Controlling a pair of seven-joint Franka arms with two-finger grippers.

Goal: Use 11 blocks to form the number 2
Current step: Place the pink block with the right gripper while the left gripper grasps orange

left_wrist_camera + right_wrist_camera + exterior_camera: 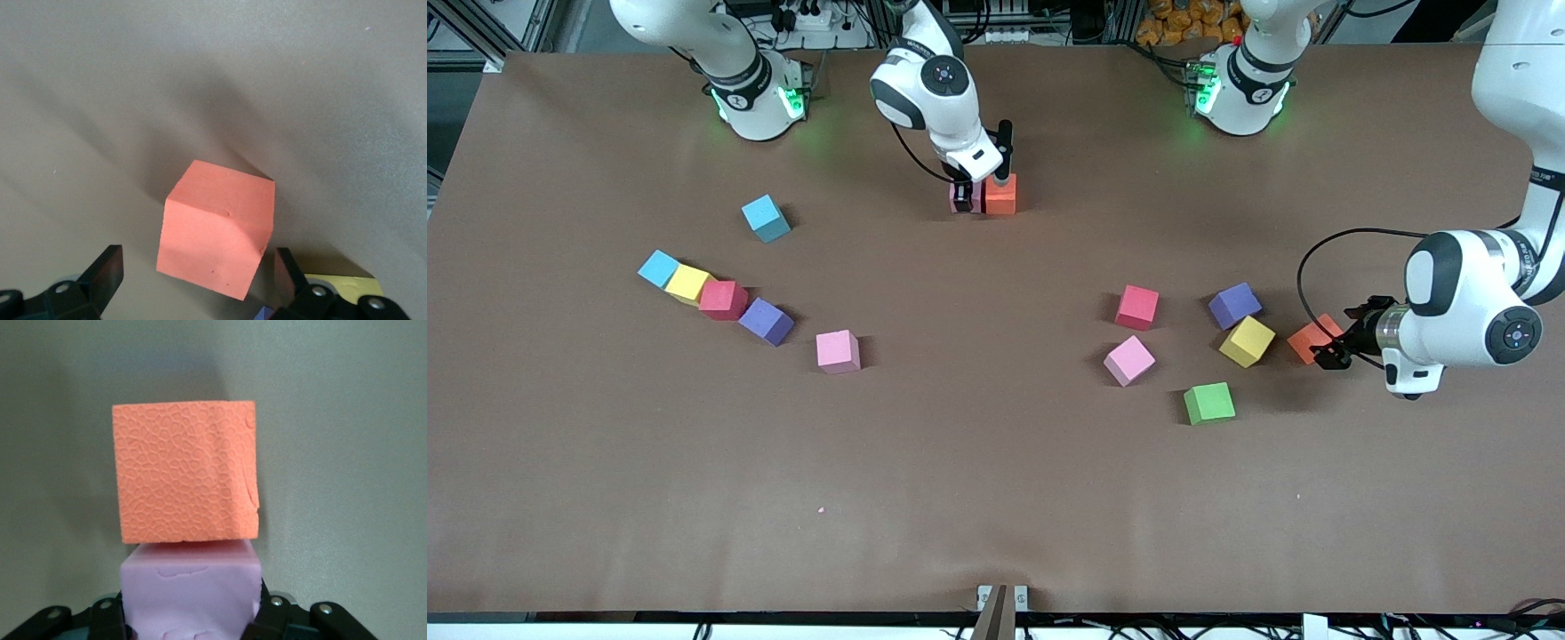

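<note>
The right gripper (963,197) is down at the table, far from the front camera and between the two bases, its fingers closed on a pink block (190,597) that sits touching an orange block (1001,195) just beside it, toward the left arm's end. The left gripper (1331,345) hangs low over the table at the left arm's end with its jaws spread wide, and a second orange block (217,227) lies between the fingers, ungripped. Just beside it, toward the middle, sit a yellow block (1247,341) and a purple block (1234,305), with a green block (1209,403) nearer the camera, a red block (1137,308) and another pink block (1129,360) farther toward the middle. Toward the right arm's end a row runs touching: a light-blue cube (659,268), a yellow block (687,284), a red block (723,300) and a purple cube (767,321), with a third pink block (838,350) near its end. Another light-blue cube (766,218) stands apart, farther from the camera.
</note>
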